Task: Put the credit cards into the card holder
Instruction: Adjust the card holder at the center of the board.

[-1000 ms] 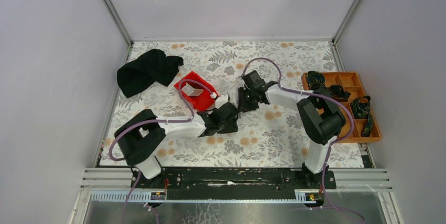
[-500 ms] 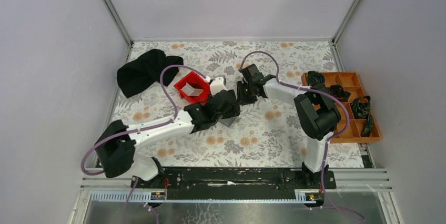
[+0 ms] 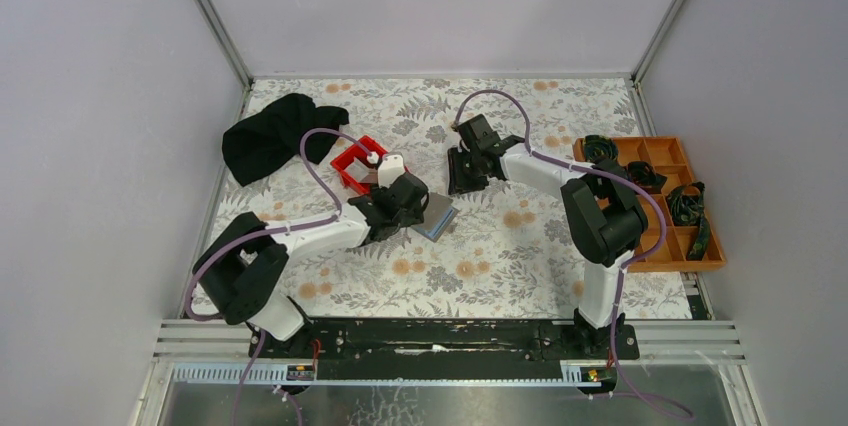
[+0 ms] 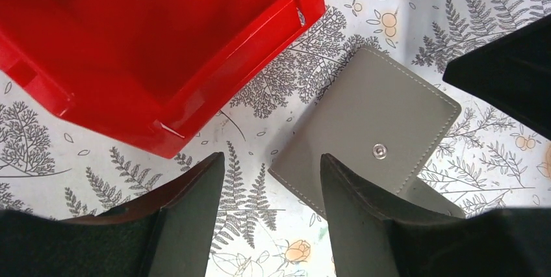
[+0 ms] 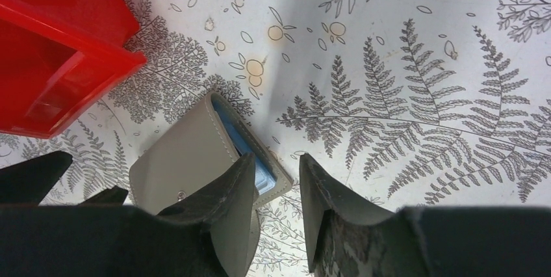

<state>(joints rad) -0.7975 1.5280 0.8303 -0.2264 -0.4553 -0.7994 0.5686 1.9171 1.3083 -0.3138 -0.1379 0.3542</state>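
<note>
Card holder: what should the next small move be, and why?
Probably the right gripper should nudge the light blue card deeper: its edge peeks from the grey card holder lying flat near its open fingers, which hold nothing.

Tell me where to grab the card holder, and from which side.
Probably from above, pinching the card holder across two opposite edges. It lies flat on the table, snap up, so only its thin rim offers a grip. Keep off the edge where the blue card peeks out, and approach from the side away from the red bin.
</note>
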